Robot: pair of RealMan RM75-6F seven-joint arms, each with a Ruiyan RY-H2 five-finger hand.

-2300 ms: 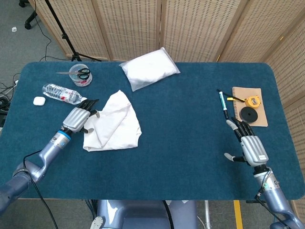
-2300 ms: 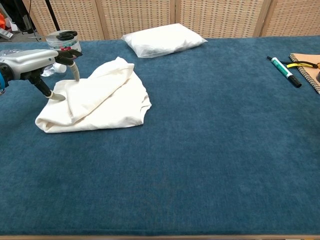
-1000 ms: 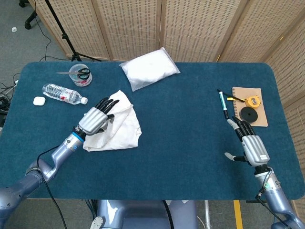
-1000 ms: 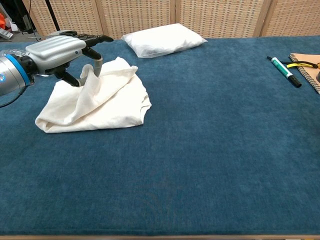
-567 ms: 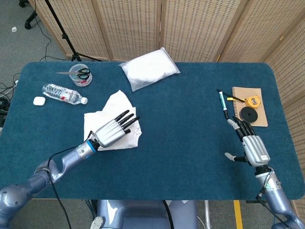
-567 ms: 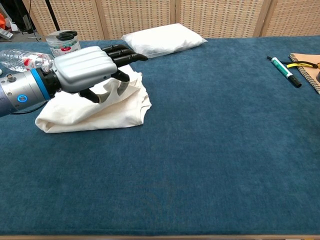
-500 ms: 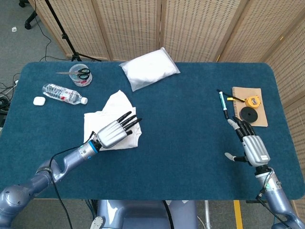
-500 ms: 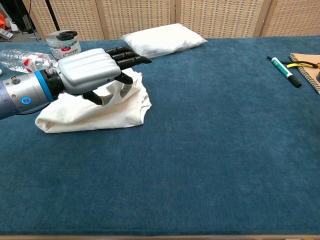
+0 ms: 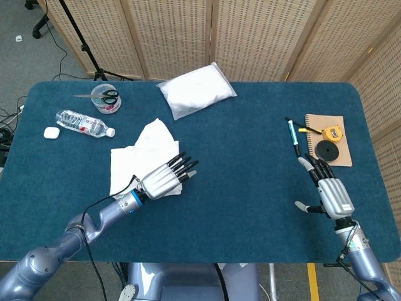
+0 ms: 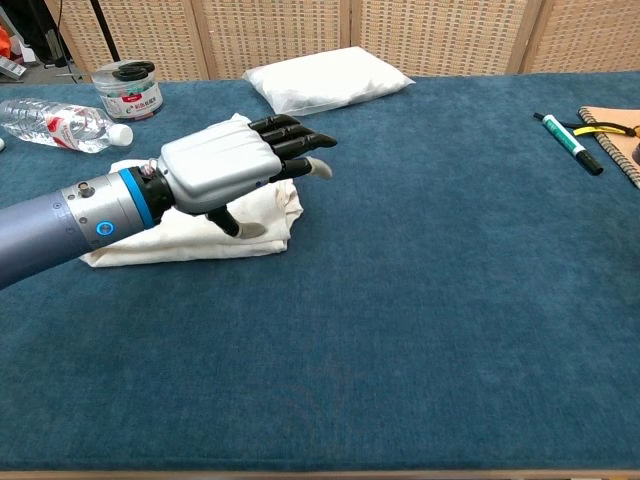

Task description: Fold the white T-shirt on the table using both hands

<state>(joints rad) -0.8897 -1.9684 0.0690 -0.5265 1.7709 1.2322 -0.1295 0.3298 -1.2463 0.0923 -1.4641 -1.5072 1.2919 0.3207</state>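
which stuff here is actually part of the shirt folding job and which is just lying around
Part of the job:
white T-shirt
left hand
right hand

Just lying about:
water bottle
scissors
white bag
marker
notebook
tape measure
earbud case

Blue carpeted table, rounded corners. At back centre, a white bagged pillow. Near the left end, a round tub with scissors on top, a water bottle lying flat, a white earbud case. Left of centre, a white T-shirt, loosely folded. Right end: a marker, a notebook carrying a tape measure and a black disc.
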